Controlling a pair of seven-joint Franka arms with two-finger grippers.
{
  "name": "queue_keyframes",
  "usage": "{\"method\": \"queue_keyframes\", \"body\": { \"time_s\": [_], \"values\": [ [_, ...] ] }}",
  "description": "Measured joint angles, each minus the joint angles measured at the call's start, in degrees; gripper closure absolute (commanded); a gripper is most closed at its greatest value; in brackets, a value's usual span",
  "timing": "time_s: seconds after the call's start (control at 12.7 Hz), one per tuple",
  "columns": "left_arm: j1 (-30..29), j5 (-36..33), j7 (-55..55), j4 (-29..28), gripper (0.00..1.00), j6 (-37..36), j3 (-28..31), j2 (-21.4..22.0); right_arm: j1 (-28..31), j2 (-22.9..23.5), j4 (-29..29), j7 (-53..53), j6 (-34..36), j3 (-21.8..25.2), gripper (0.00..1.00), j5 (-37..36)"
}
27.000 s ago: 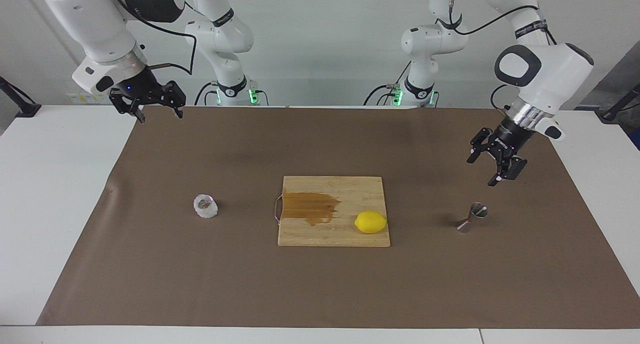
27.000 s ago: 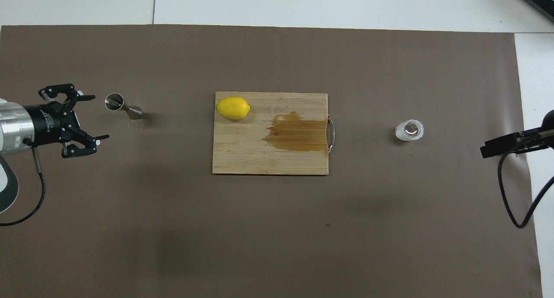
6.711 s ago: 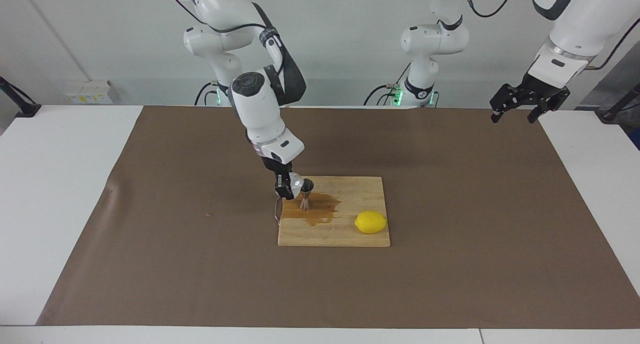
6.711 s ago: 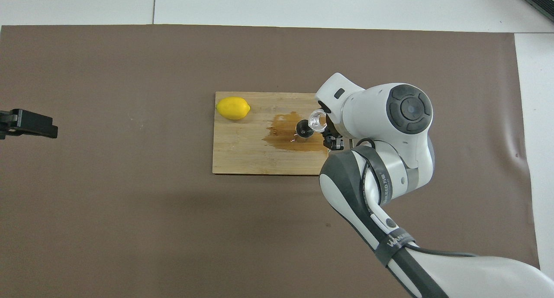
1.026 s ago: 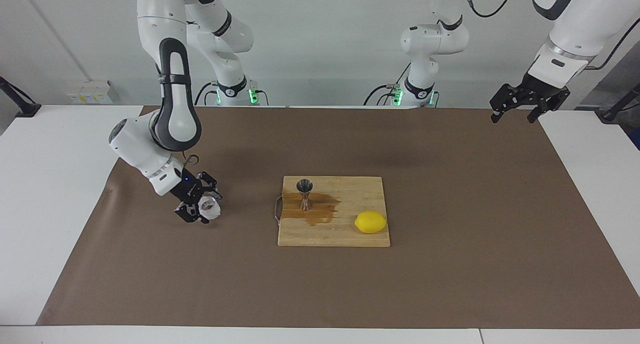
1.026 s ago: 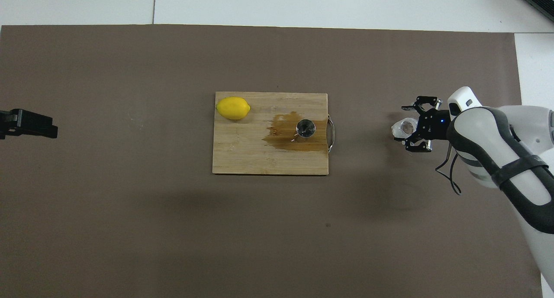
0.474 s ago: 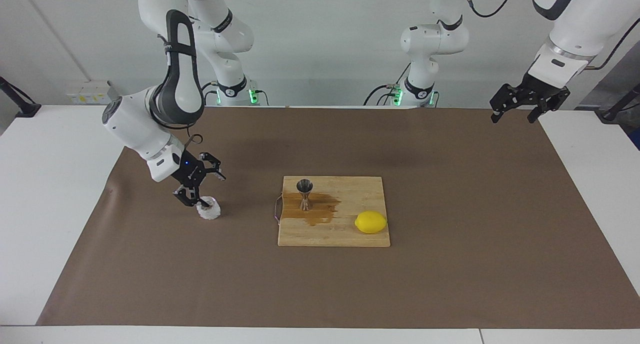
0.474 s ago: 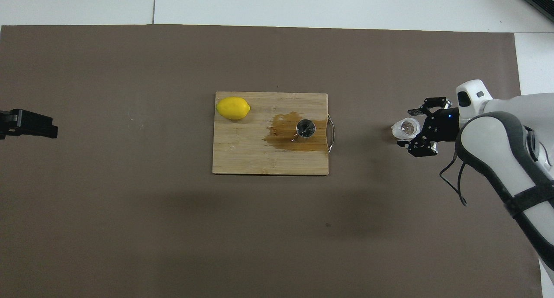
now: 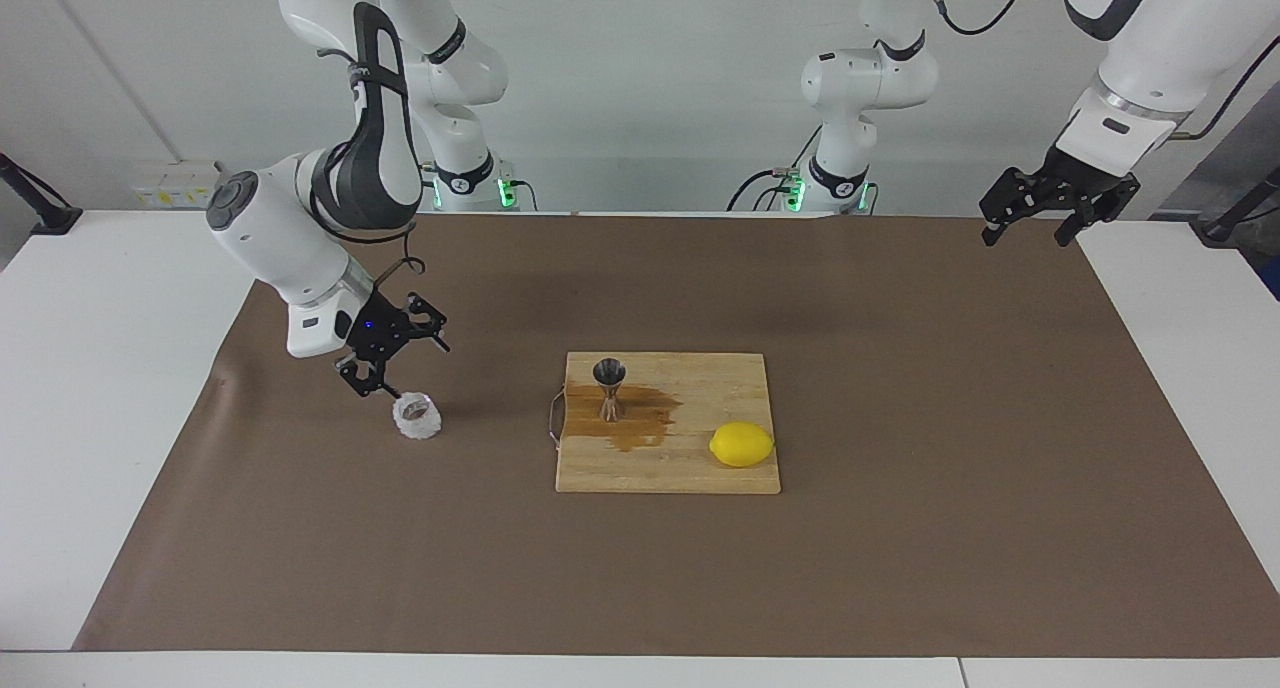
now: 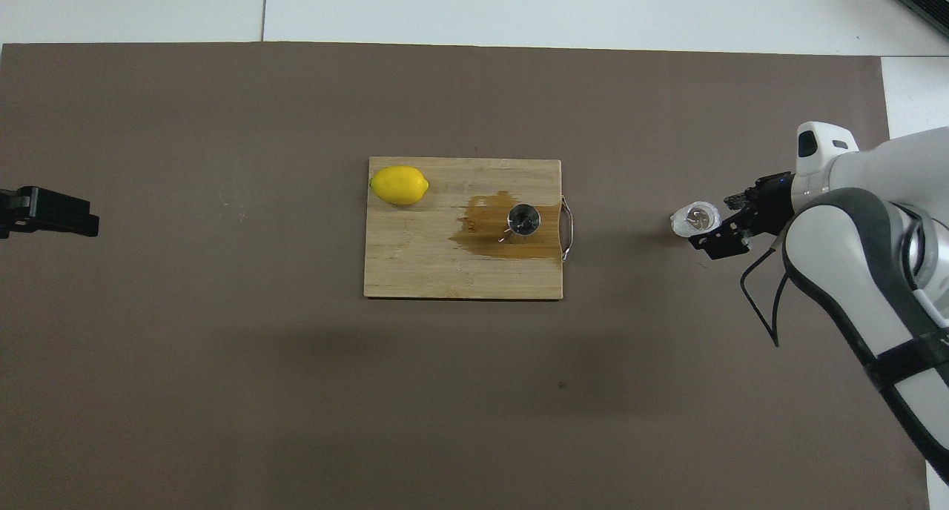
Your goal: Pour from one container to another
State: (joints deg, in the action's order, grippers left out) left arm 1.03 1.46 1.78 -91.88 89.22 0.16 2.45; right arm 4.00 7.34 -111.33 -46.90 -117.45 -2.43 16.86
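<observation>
The small knobbly clear glass cup [image 9: 417,416] stood upright on the counter, just below the right gripper [image 9: 392,356], jaws apart and empty; the left gripper [image 9: 1040,208], also apart, waited well away.

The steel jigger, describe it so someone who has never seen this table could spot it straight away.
Find the wooden cutting board in the middle of the brown mat. The steel jigger stands upright on the board's dark wet stain, at the end with the wire handle. It is shiny and hourglass-shaped, unlike the yellow lemon on the board or the knobbly clear glass cup on the mat.
</observation>
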Motion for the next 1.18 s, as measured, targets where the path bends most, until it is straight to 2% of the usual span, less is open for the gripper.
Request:
{"method": "queue_keyframes", "body": {
  "time_s": [0.32, 0.63, 0.87, 1.18],
  "values": [
    [0.0, 0.0, 0.0, 0.0, 0.00, 0.0, 0.0, 0.0, -1.3, -4.9, 6.6, 21.3, 16.0, -0.3, 0.00, -11.7],
    [0.0, 0.0, 0.0, 0.0, 0.00, 0.0, 0.0, 0.0, -1.4, -8.4, 12.7, 38.5, 33.6, -0.1, 0.00, -14.9],
    [0.0, 0.0, 0.0, 0.0, 0.00, 0.0, 0.0, 0.0, -1.3, -10.2, 16.1, 41.7, 36.8, 0.2, 0.00, -15.9],
    [0.0, 0.0, 0.0, 0.0, 0.00, 0.0, 0.0, 0.0, 0.4, -10.4, 18.2, 41.9, 33.4, 0.9, 0.00, -15.9]
  ]
}}
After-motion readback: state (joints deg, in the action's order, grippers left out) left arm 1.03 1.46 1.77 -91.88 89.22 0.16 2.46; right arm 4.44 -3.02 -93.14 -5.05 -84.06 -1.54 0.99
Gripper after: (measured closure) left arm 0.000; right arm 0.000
